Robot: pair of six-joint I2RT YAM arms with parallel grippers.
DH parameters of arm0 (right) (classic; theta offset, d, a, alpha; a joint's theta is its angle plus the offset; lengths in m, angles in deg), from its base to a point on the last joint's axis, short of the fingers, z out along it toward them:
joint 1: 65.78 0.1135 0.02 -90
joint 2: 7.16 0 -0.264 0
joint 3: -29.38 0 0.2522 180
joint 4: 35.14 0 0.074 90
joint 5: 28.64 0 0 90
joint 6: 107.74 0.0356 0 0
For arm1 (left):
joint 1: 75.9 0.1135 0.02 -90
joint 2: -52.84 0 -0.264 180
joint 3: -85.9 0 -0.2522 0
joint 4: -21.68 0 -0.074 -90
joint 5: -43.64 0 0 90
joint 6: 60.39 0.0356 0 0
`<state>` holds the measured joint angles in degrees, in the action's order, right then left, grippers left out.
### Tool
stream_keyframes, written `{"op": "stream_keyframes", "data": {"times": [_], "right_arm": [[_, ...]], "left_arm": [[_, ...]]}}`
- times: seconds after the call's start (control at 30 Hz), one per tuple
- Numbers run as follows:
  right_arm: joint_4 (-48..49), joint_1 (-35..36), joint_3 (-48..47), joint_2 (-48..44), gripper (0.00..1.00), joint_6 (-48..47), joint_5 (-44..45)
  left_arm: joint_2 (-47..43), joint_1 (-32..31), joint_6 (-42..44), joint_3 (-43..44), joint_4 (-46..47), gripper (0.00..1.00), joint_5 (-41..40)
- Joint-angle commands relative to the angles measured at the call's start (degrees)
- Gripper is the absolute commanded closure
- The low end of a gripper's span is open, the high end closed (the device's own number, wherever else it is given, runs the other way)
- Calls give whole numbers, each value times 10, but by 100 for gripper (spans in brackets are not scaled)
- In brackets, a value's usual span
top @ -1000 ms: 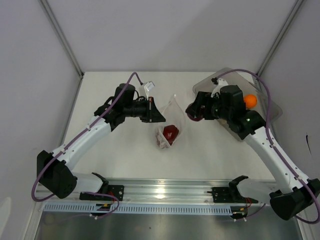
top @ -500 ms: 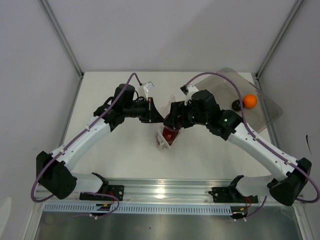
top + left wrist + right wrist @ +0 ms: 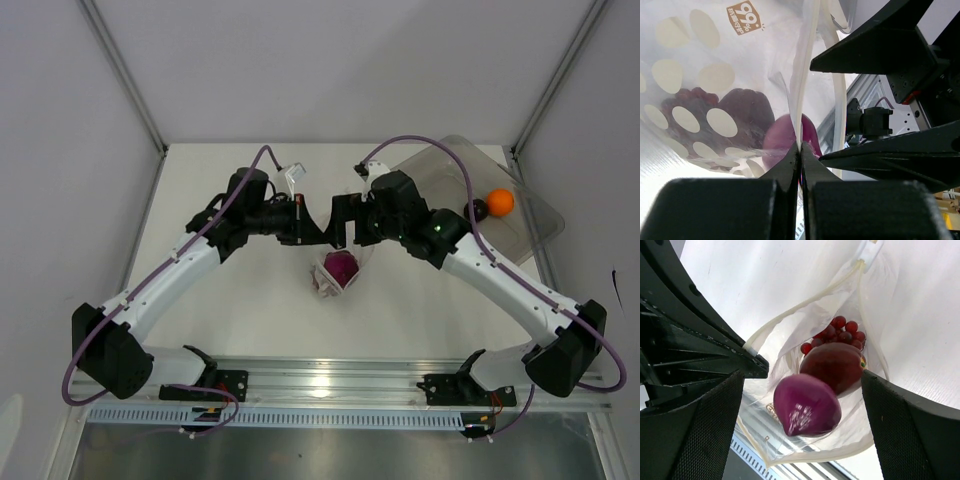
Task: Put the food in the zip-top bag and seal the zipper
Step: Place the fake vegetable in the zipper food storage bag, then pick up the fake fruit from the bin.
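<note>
The zip-top bag (image 3: 338,270) lies mid-table with its mouth held up and open. My left gripper (image 3: 318,228) is shut on one lip of the mouth (image 3: 800,148), at the zipper strip (image 3: 807,65). Over the mouth, my right gripper (image 3: 347,222) stands open and holds nothing (image 3: 802,385). Just below it, inside the bag, is the purple-red onion (image 3: 807,405), blurred. Deeper in lie a dark red round fruit (image 3: 835,365) and the grapes (image 3: 837,332). The orange ball (image 3: 500,202) and a dark ball (image 3: 478,210) sit in the bin at the right.
A rigid clear plastic bin (image 3: 530,225) stands at the back right, under the right arm's cable. A metal rail (image 3: 320,385) runs along the near edge with both arm bases. Grey walls close in the table on the left, back and right.
The right gripper swung left from the bin to above the bag and opened wide. The purple-red onion that it carried now lies in the bag. The left gripper kept its hold.
</note>
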<state>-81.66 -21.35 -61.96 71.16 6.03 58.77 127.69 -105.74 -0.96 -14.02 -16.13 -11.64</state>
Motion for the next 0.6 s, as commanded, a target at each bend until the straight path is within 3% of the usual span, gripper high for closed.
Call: {"op": "stream_keyframes", "data": {"times": [0.0,0.27,0.4,0.57], "right_arm": [[-1,2,-34,-4,1,-14,21],[-12,-19,-55,-35,1,-18,54],[-21,-65,-60,-56,1,-12,58],[-15,-185,-40,-84,1,5,38]], "left_arm": [[-17,1,-5,-2,19,99,7],[-17,1,-5,0,22,99,11],[-20,1,-4,3,22,100,14],[-22,1,1,6,22,99,18]]}}
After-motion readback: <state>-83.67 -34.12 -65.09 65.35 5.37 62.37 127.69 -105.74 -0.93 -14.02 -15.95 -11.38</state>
